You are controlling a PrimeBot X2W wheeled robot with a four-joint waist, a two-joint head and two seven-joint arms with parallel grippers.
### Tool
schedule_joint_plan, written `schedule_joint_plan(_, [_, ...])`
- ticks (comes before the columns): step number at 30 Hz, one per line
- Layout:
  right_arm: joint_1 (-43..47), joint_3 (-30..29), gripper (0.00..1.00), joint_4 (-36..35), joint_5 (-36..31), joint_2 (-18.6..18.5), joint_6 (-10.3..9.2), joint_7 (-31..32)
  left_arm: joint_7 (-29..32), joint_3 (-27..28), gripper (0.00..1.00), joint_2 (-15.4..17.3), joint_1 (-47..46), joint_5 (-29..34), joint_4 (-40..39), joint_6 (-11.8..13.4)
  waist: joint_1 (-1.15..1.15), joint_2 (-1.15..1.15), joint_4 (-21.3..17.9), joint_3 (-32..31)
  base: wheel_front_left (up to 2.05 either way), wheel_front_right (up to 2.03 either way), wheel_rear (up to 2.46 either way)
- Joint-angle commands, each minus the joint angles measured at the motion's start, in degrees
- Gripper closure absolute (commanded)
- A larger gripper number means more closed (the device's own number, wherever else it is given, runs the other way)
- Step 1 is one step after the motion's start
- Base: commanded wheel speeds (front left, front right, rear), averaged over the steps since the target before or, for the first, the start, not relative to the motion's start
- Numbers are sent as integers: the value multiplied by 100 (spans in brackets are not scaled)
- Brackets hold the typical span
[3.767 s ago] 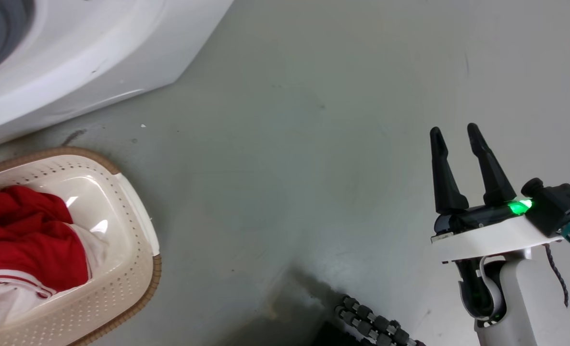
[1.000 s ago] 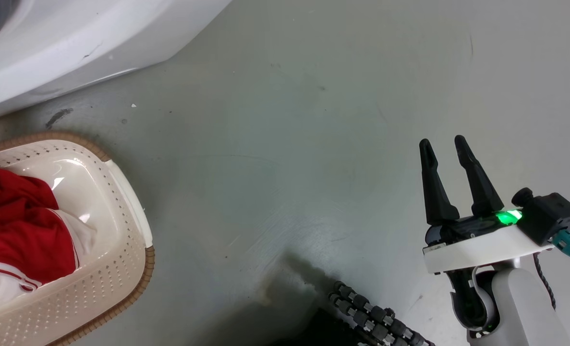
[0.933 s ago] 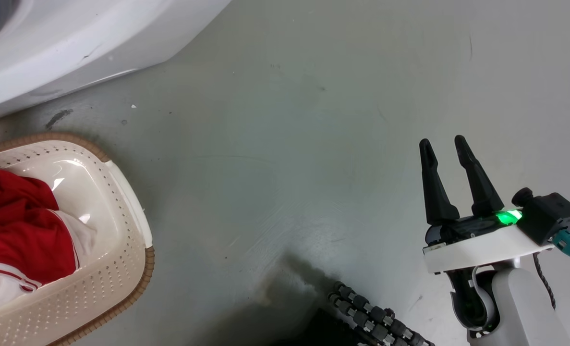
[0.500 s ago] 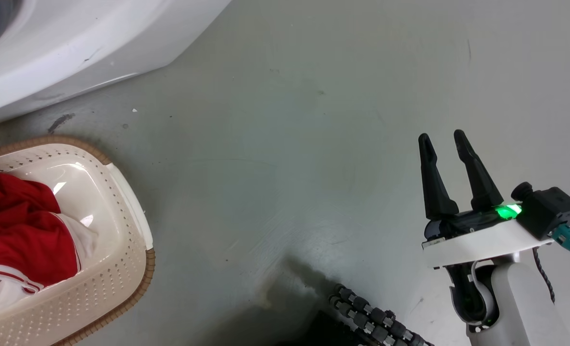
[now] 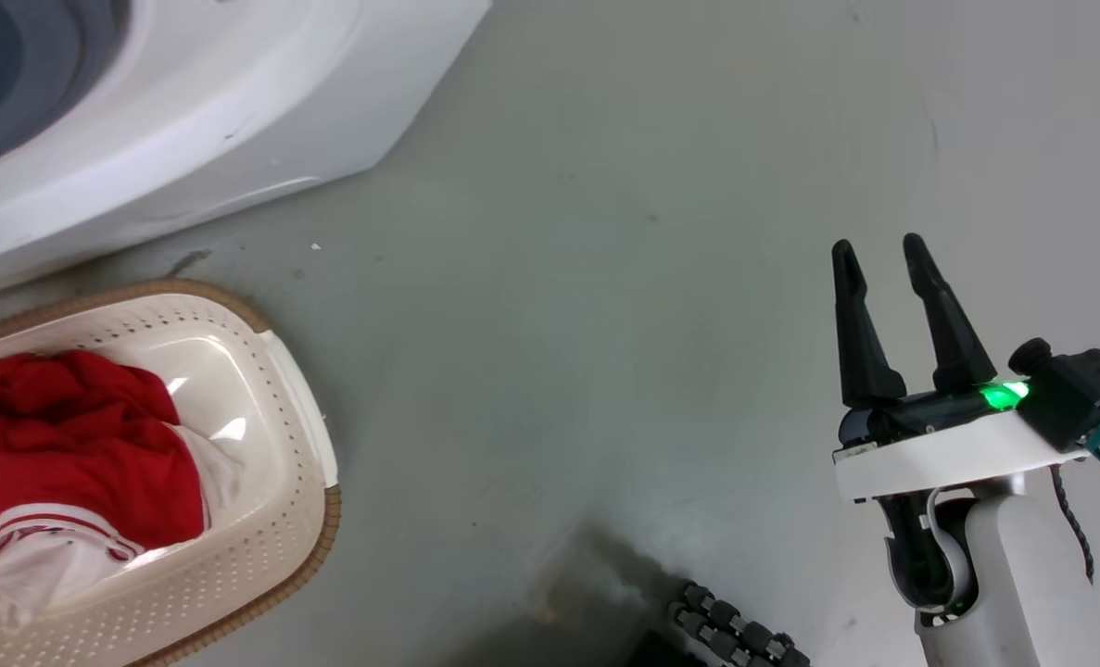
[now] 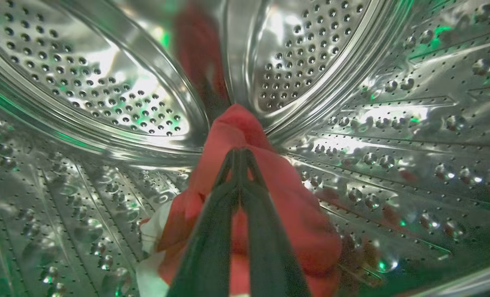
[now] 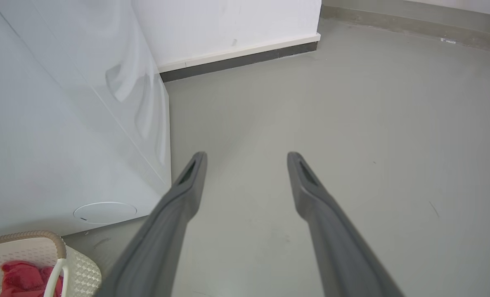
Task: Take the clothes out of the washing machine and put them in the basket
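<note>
Inside the steel drum [image 6: 104,82] of the washing machine [image 5: 188,120], the left gripper [image 6: 240,153] was clamped on a red garment [image 6: 298,202], the fabric tented at its tips, likely to draw it out through the door. The basket [image 5: 285,519] sat on the floor [image 5: 605,371] just beside the machine, handy for the drop, and held 1 heap of red-and-white clothes [image 5: 95,454]. The right gripper [image 5: 878,243] hung apart over the floor, its 2 fingers spread and empty.

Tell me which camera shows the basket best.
The head view: most of the basket, rim, perforated wall and red clothes inside. The right wrist view catches one corner; the left wrist view faces the drum.
</note>
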Motion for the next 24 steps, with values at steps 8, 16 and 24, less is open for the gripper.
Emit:
schedule_joint_plan(8, [218,-239,0,13,-261,-1,-4,-10,-984,132,100,-245,1063,-256,-222,-23,0,0,355,-685,0,0,0])
schedule_joint_plan(16, [427,-382,0,49,-470,-1,-4,-10,-1394,136,100,-581,2136,-428,-801,112,0,0,623,-1357,0,0,0])
schedule_joint_plan(24, [666,-510,0,86,-653,-3,-4,32,-1484,156,100,-818,3407,-540,-1873,414,0,0,859,-2051,0,0,0])
